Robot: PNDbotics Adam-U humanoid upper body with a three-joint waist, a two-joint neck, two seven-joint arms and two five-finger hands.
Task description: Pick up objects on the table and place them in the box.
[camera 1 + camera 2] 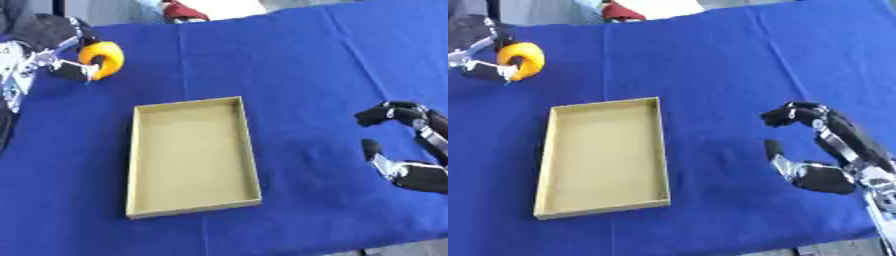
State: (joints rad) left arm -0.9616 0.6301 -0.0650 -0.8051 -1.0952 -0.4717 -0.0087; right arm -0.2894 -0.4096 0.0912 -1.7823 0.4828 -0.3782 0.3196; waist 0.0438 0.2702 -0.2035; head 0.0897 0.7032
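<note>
Left hand (54, 47), upper left of frame: fingers curled round a yellow-orange curved object (103, 59), held above the blue tablecloth (306, 65); its direction cannot be determined. Box (192, 156), centre frame: tan, open-topped, long axis running top to bottom, slightly tilted. Right hand (820, 150), right edge: fingers and thumb curved, apart, holding nothing.

The box (193, 156) is set on the desk (297, 65). The ring (103, 59) is held up behind and left of the box by the left hand (61, 52). The right hand (820, 150) is found right of the box, apart from it.
</note>
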